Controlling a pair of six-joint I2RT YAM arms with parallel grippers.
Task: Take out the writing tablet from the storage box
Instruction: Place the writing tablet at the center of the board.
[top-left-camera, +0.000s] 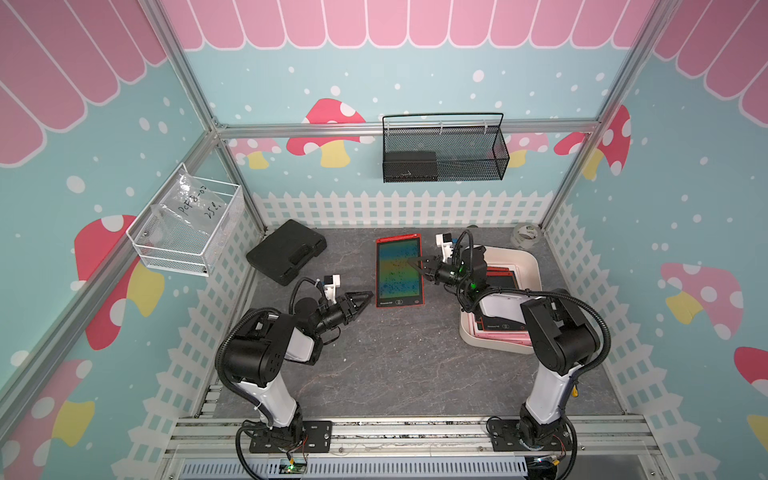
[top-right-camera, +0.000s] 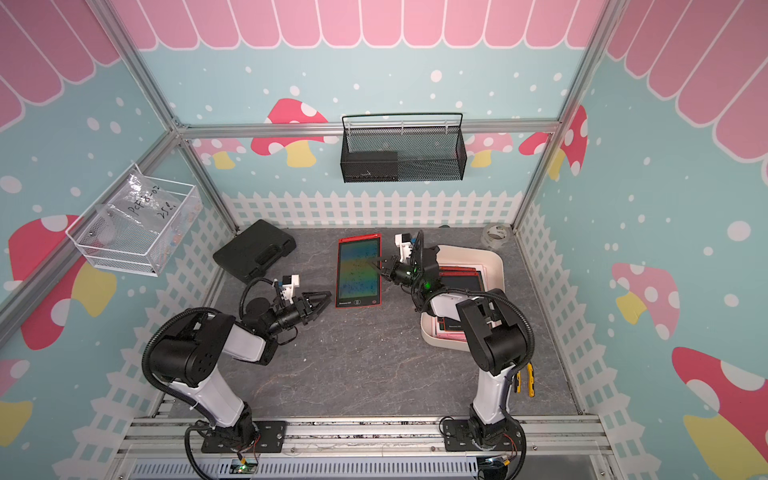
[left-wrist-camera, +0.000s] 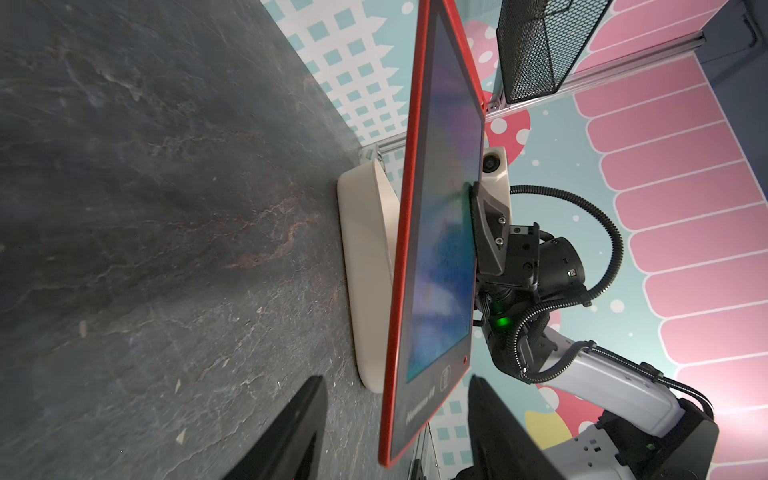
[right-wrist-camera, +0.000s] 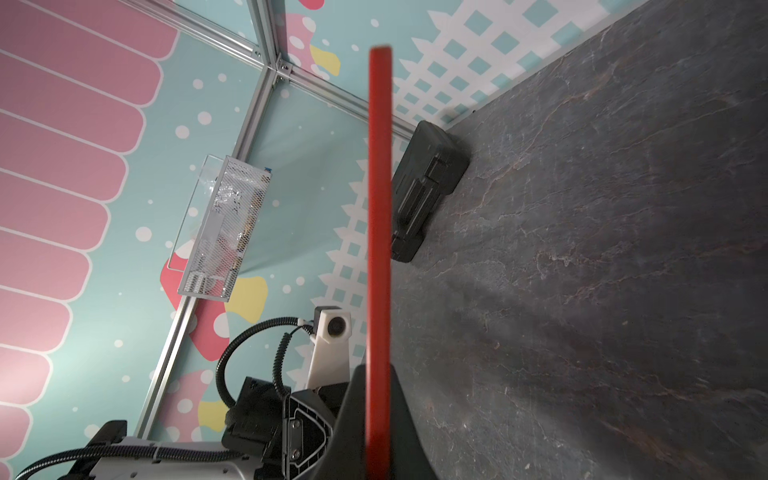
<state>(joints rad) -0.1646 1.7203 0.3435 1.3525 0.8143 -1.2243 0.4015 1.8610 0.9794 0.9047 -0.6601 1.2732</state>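
Closest to the right wrist lens, the right gripper is pinching the red edge of the writing tablet, jaws closed on it. In both top views the writing tablet is hanging roughly level above the middle of the table, screen up, gripped at its 3 o'clock edge. It is lying fully outside the storage box, which is sitting at the table's 3 o'clock with more tablets in it. The left gripper is hovering at the tablet's 8 o'clock corner with its jaws spread; whether it is touching the tablet I cannot tell. A black case is lying at 10 o'clock.
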